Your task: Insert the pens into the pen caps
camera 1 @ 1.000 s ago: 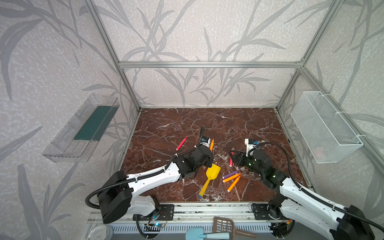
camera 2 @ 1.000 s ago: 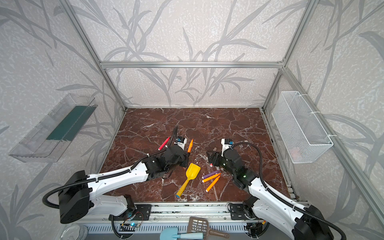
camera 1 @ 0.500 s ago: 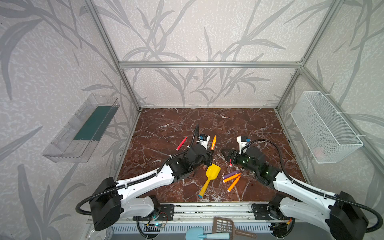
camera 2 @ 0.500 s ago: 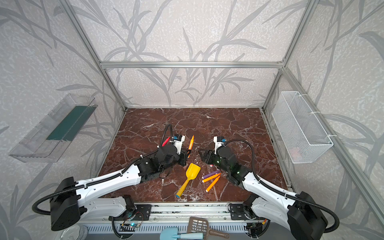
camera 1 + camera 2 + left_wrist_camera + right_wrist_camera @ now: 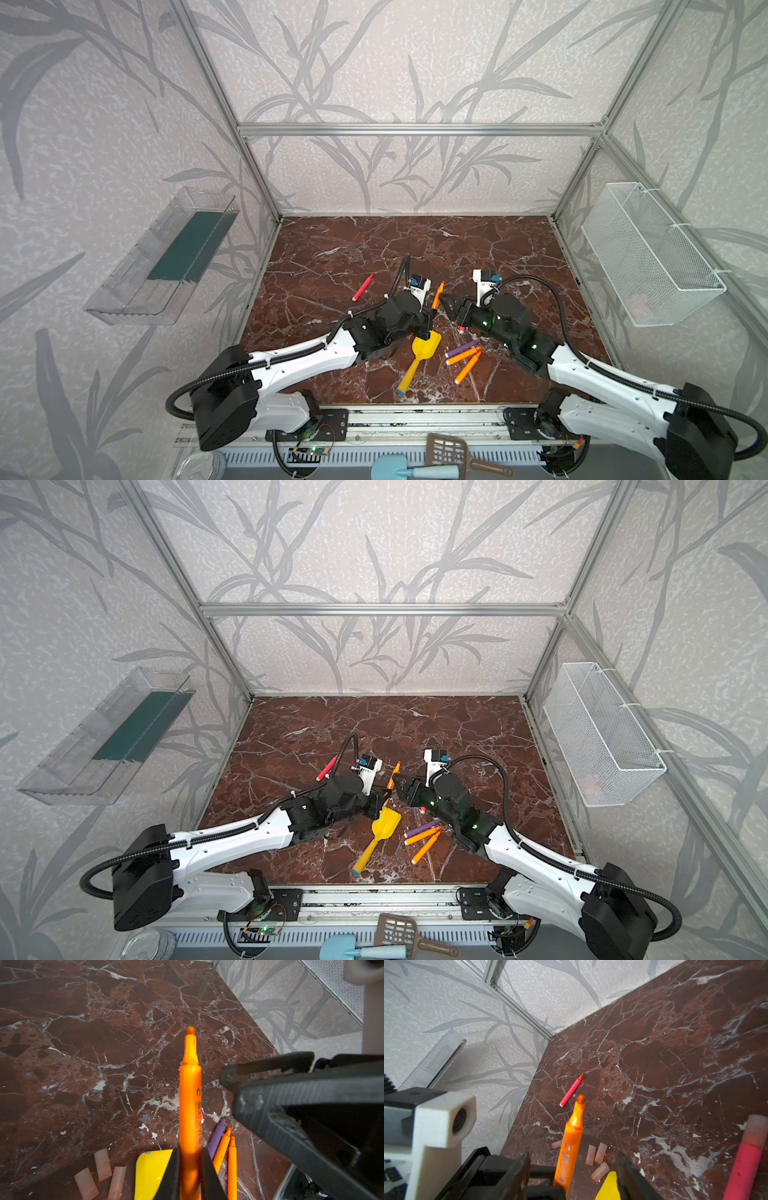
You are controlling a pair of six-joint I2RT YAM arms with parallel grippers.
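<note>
My left gripper [image 5: 428, 321] [image 5: 190, 1153] is shut on an orange pen [image 5: 436, 294] [image 5: 190, 1095], tip pointing up and to the back. My right gripper [image 5: 451, 306] [image 5: 574, 1169] faces it, open, and the pen [image 5: 570, 1142] stands just ahead of its spread jaws. Several pen caps [image 5: 600, 1172] [image 5: 102, 1164] lie on the marble below. A purple pen [image 5: 463, 348] and two orange pens [image 5: 468, 368] lie side by side near the front. One red-pink pen [image 5: 363, 286] lies alone at the left. Another pink pen [image 5: 745, 1157] with a pale end lies by the right arm.
A yellow toy shovel [image 5: 419, 357] with an orange handle lies under the left gripper. A wire basket [image 5: 652, 257] hangs on the right wall and a clear tray [image 5: 166, 257] on the left wall. Two scoops [image 5: 449, 461] lie beyond the table's front rail.
The left arm has carried the orange pen right and a little forward, toward the right gripper. The right gripper has swung left to face it.
</note>
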